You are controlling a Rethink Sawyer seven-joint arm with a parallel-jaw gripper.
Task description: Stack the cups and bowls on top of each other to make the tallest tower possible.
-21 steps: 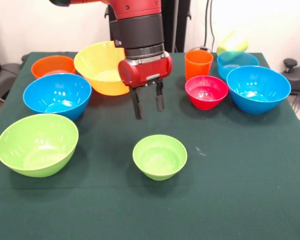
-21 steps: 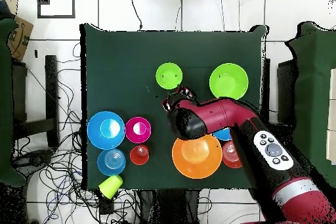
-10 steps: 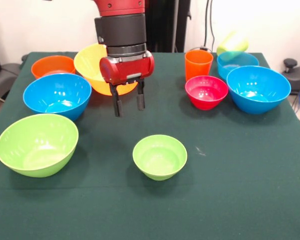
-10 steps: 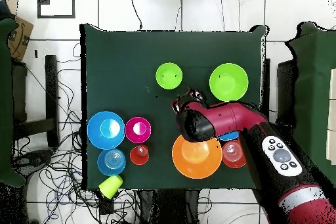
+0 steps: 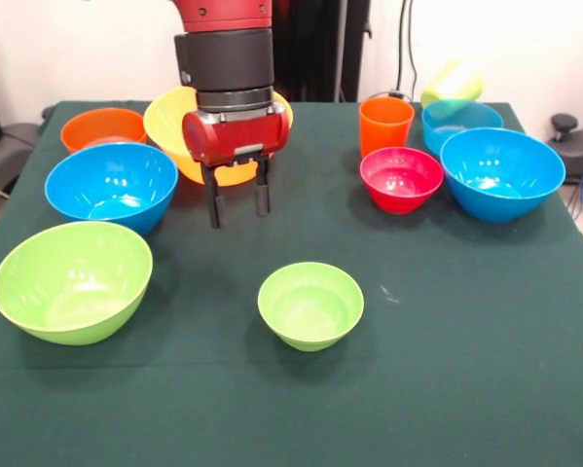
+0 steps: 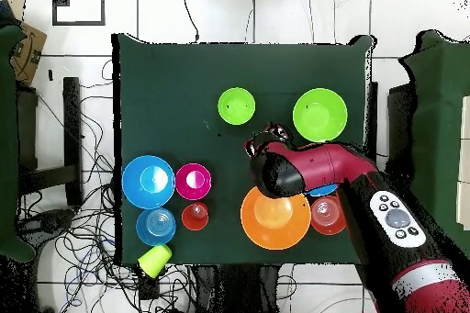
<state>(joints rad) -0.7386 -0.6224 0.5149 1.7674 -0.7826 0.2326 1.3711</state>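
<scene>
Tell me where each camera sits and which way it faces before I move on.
Front view: across the table from the robot, looking down at an angle into the bowls; shows the red and black arm's wrist and open end effector above the green cloth.
Overhead view: above the table, looking straight down, base at bottom; shows part of the arm and end effector.
Shared: the small glossy green plastic bowl, and the end effector.
</scene>
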